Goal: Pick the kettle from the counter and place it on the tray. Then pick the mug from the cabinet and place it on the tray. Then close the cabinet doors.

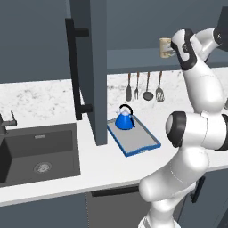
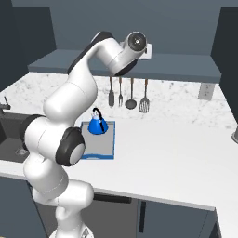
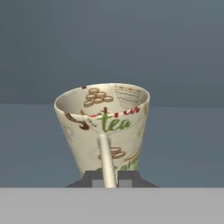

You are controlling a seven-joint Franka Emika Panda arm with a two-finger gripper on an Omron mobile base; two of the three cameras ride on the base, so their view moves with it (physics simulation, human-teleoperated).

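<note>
The beige mug [image 3: 104,127], printed with "tea" and coffee beans, stands upright on the shelf of the dark cabinet [image 1: 133,58], its loop handle turned toward my hand. My gripper [image 3: 111,178] is up at the shelf, its two dark tips pressed on either side of that handle. From the base cameras the mug [image 1: 165,47] [image 2: 149,52] peeks out just beyond the hand. The blue kettle [image 1: 124,119] [image 2: 96,124] sits on the far end of the blue-rimmed tray [image 1: 139,143] [image 2: 100,149] on the counter [image 2: 167,153]. The left cabinet door [image 1: 91,67] stands wide open.
A dark sink [image 1: 40,151] with a faucet [image 1: 6,122] lies at the left. Several utensils [image 1: 144,87] hang on the wall below the shelf. The open right door [image 2: 228,39] stands at the right edge, above a wall outlet [image 2: 204,91].
</note>
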